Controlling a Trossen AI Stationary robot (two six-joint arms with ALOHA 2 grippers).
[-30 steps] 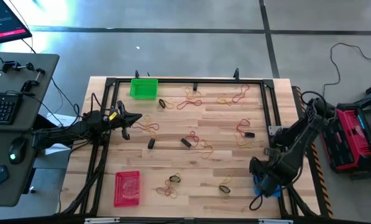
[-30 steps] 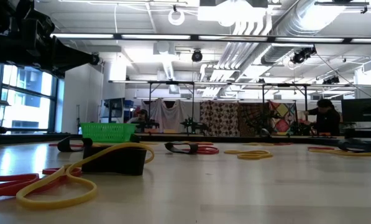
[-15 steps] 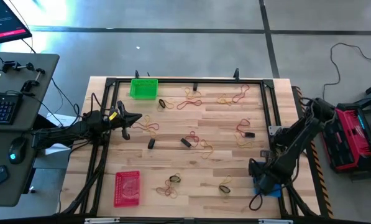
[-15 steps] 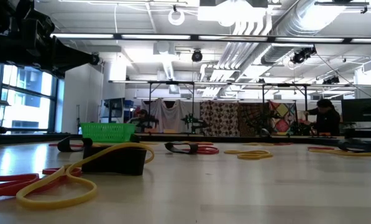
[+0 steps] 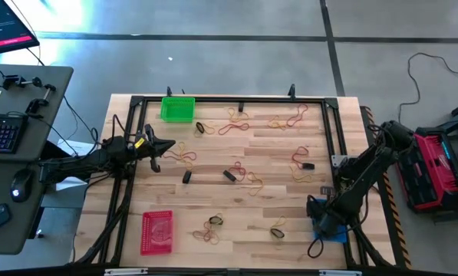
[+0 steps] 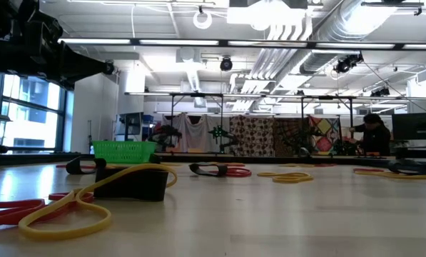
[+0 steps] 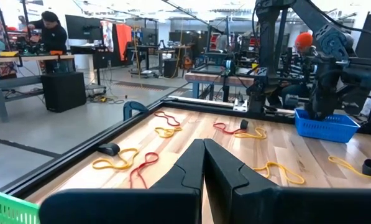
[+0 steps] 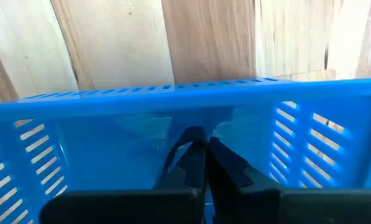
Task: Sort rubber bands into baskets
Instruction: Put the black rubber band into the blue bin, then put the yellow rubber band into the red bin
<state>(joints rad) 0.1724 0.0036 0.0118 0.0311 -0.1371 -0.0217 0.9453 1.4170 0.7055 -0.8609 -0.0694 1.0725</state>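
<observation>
- Right wrist view is showing the blue basket directly under the right gripper, fingers pressed together and holding a black band: apparently a drop-off step.
- High view is showing rubber bands lying scattered across the table, with the green basket and red basket apart.
- Left gripper, fingers closed and empty, is waiting at the table's left edge.
- Next move calls for reaching another band.

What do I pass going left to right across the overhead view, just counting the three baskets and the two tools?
left tool → red basket → green basket → right tool → blue basket, largely hidden under the right arm.
</observation>
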